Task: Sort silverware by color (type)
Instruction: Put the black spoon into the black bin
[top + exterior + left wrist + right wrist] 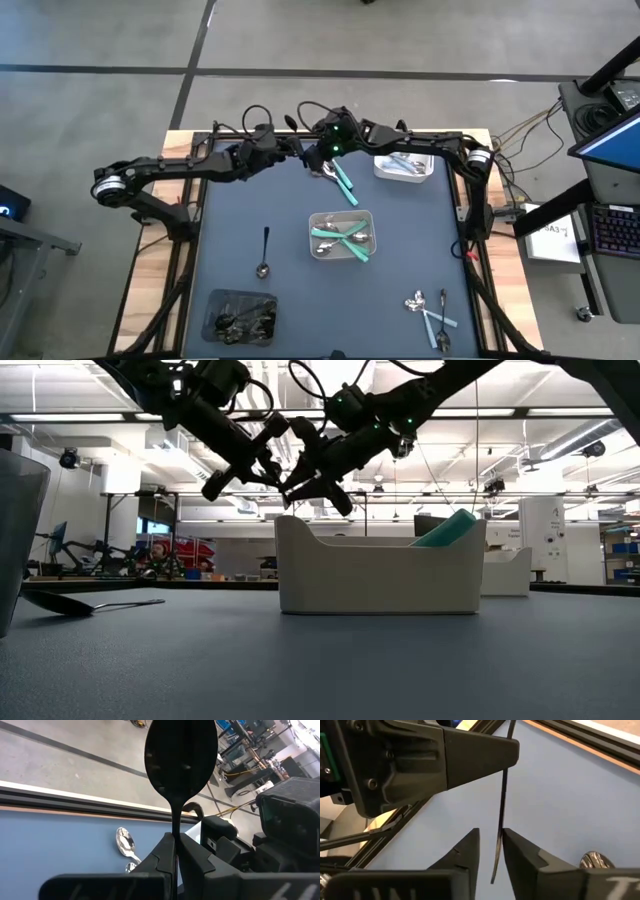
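My left gripper (176,840) is shut on a black spoon (181,755), held in the air over the table's far middle (300,150). My right gripper (491,840) faces it (320,158), open, one finger on either side of the spoon's thin handle (501,810); no touch shows. Below them, two teal-handled spoons (341,178) lie on the mat. Another black spoon (264,252) lies flat toward the near left. A few pale-handled pieces (430,310) lie near the near right corner. My left gripper pinches the black spoon between its two fingers at the neck (175,827), just below the bowl. The bowl stands out beyond the fingertips, and the handle runs off the other way, its free end (493,879) between the right gripper's fingers. The spoon is lifted clear of the table.
A white tray (403,166) with pale-handled pieces stands at the far right. A grey tray (342,236) with teal-handled pieces stands in the middle, and a dark tray (240,315) with black pieces at the near left. The mat (290,210) between them has loose spoons on it.
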Available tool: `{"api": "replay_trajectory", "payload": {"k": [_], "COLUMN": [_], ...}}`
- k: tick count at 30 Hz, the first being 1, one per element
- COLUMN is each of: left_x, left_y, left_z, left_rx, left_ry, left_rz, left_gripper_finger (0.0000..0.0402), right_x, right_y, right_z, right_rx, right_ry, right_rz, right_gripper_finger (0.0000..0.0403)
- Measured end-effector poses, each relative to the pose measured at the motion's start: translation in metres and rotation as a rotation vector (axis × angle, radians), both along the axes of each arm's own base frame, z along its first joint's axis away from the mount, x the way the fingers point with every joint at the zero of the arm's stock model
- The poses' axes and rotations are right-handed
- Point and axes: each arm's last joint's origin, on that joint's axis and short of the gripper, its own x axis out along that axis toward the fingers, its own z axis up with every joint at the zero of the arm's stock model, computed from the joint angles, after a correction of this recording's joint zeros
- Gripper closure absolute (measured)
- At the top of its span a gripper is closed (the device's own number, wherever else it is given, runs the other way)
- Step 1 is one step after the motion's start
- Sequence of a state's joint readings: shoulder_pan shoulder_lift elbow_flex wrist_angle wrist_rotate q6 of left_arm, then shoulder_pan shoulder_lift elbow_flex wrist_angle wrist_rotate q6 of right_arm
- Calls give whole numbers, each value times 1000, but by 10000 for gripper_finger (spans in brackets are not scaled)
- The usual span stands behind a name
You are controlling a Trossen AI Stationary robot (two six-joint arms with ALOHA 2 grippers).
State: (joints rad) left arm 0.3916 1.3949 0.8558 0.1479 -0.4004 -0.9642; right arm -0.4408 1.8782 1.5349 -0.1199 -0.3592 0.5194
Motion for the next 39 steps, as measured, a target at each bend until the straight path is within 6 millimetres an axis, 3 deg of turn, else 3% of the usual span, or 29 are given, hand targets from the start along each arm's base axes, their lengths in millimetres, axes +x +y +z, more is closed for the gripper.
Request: {"api": "replay_trajectory", "payload": {"k": [11,21,36,39], "left_x": [0,2,1,1], "left_y": [0,-1,-7,-6], "left_z": [1,2,12,10], "left_rx": [3,12,17,31], "left_ry": [-2,-3,-38,-18], "left_rz": [-20,-73,-193,-209], "left_gripper_finger": [401,401,389,387], "right_x": [0,-3,-32,-33], "right_y": [0,-6,-35,-30], "right_z": [-1,-3,-4,4], "right_rx": [-14,-17,-53,-63], "right_ry": [6,24,152,136], "right_rz": [-7,-15,-95,-61], "right_gripper_finger": [392,394,395,395]}}
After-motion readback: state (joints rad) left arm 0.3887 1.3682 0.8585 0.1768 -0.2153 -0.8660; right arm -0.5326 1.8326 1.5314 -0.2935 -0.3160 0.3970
